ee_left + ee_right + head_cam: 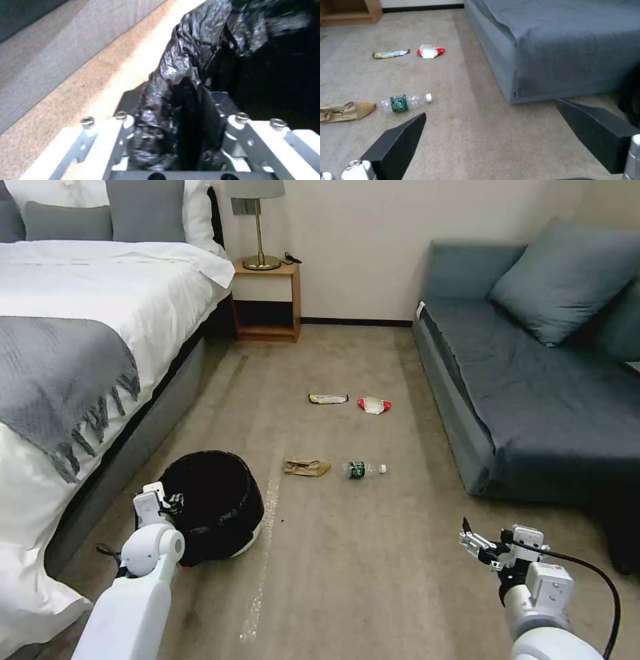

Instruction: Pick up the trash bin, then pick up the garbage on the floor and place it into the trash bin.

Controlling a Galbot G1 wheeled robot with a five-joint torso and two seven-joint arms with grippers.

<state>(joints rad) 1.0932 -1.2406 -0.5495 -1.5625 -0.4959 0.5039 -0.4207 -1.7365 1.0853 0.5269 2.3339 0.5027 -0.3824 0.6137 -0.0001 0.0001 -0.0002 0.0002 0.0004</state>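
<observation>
The small round white trash bin (212, 507) with its crinkly black plastic bag sits on the tan carpet (373, 580), close beside the bed (80, 347). The left gripper (181, 130) is at the bin's near edge, with its fingers squeezed together on the rim and the black bag. The bin looks tipped a little (its mouth faces up and toward the bed).

The right gripper (493, 140) hangs well above bare carpet near the grey sofa (533, 400), with its two dark fingers (398, 142) wide apart and nothing between them.

The garbage is out on the floor, well apart from the bin. The crumpled brown paper bag (307, 467) and the clear bottle with a green label (362, 469) lie near each other. Farther off lie the long silvery-gold snack wrapper (328, 399) and the red-white wrapper (373, 405).

I think the step now is lifting the bin. To do it well, the left gripper should hold the hard rim, not just the slippery bag. It should lift slowly and keep the mouth facing up, so the bin does not swing or slide out.
</observation>
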